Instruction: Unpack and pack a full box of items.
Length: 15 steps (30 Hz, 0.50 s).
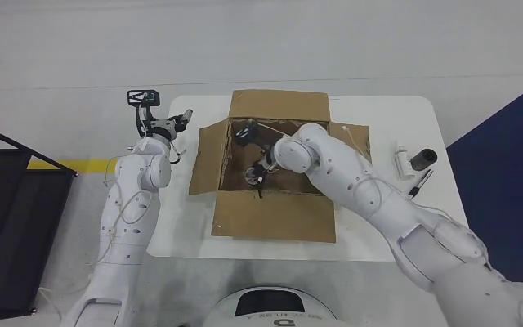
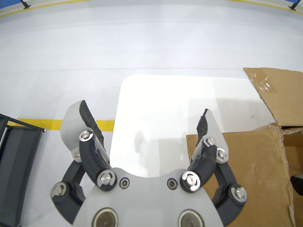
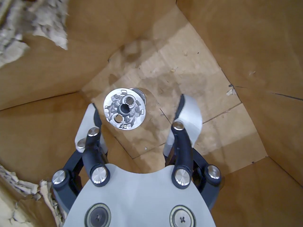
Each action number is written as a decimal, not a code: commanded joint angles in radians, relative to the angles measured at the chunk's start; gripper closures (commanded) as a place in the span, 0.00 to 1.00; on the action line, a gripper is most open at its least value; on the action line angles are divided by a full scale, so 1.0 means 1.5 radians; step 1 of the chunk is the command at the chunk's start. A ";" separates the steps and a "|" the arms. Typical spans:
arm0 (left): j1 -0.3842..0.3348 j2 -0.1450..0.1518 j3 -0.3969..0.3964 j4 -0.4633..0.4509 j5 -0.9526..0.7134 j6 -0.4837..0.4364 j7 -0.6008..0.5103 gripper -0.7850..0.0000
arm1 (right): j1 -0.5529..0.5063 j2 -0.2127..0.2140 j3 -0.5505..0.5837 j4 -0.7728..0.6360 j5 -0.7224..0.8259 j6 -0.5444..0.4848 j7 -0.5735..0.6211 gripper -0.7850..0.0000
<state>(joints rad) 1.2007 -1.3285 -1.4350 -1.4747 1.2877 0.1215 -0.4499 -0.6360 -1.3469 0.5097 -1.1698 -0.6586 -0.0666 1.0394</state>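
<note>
An open cardboard box (image 1: 274, 214) with its flaps spread lies in the middle of the white table (image 1: 384, 114). My right gripper (image 3: 139, 108) is down inside the box, open, with a round silver metal part (image 3: 124, 111) standing on the box floor (image 3: 189, 72) close to one finger. In the top view the right gripper (image 1: 257, 174) is low in the box opening. My left gripper (image 2: 144, 116) is open and empty above the table's far left corner, beside the box's left flap (image 2: 243, 166); the top view has the left gripper (image 1: 181, 121) there too.
On the table's right end lie a white bottle (image 1: 401, 159), a dark cylinder (image 1: 423, 159) and a thin black tool (image 1: 418, 186). A black rack (image 1: 20, 221) stands on the floor left of the table. Torn cardboard edges (image 3: 28, 19) hang at the box opening.
</note>
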 commanded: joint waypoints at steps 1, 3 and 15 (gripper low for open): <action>0.000 0.000 0.000 0.000 0.000 0.000 0.000 0.00 | 0.005 -0.007 -0.007 0.015 0.000 0.005 0.006 0.56; 0.000 0.000 0.000 0.000 0.000 0.000 0.000 0.00 | 0.009 -0.014 -0.012 0.031 0.002 0.008 0.009 0.56; 0.000 0.000 0.000 0.000 0.000 0.000 0.000 0.00 | 0.026 -0.042 -0.022 0.087 0.014 -0.018 0.028 1.00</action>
<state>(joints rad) 1.2007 -1.3285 -1.4350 -1.4747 1.2877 0.1215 -0.4499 -0.5975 -1.4103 0.4733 -1.0387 -0.6404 -0.0838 1.0824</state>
